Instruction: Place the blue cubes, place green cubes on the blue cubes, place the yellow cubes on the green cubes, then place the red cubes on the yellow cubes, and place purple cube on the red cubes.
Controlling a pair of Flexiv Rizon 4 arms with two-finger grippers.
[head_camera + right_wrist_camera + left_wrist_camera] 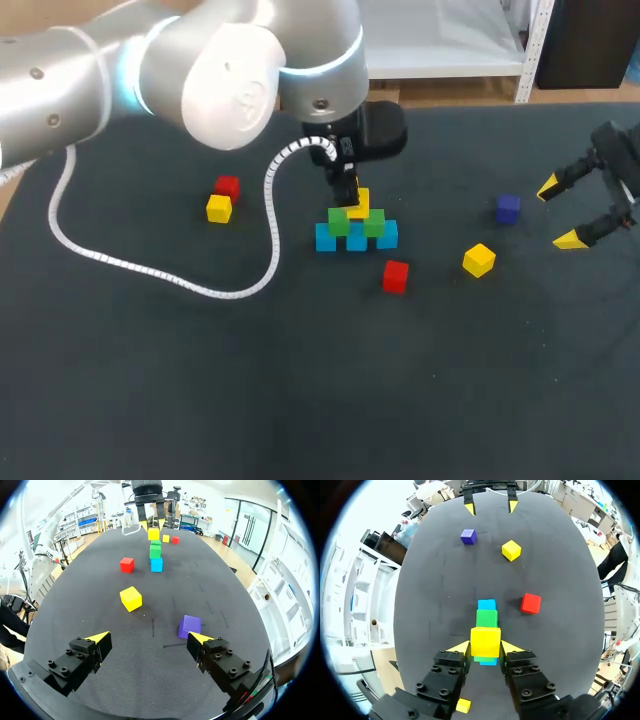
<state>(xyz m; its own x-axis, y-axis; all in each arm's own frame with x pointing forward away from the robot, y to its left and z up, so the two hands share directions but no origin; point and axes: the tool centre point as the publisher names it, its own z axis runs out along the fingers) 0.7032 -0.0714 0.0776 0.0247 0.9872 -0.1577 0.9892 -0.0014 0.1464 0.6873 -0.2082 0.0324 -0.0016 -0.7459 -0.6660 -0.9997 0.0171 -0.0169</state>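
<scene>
Three blue cubes [357, 240] stand in a row mid-table with two green cubes [339, 222] on top of them. My left gripper [350, 192] is shut on a yellow cube [485, 641] right over the green ones [486, 617]; whether it rests on them I cannot tell. Loose on the cloth lie a red cube [395, 276], a yellow cube [479, 259] and a purple cube [508, 208] to the right, plus a red cube [227, 186] and a yellow cube [218, 208] to the left. My right gripper [150, 639] hangs open at the right, the purple cube [189, 626] just ahead of it.
A white coiled cable [150, 270] from my left arm loops over the left half of the dark table [300, 400]. The table's far edge runs well behind the stack.
</scene>
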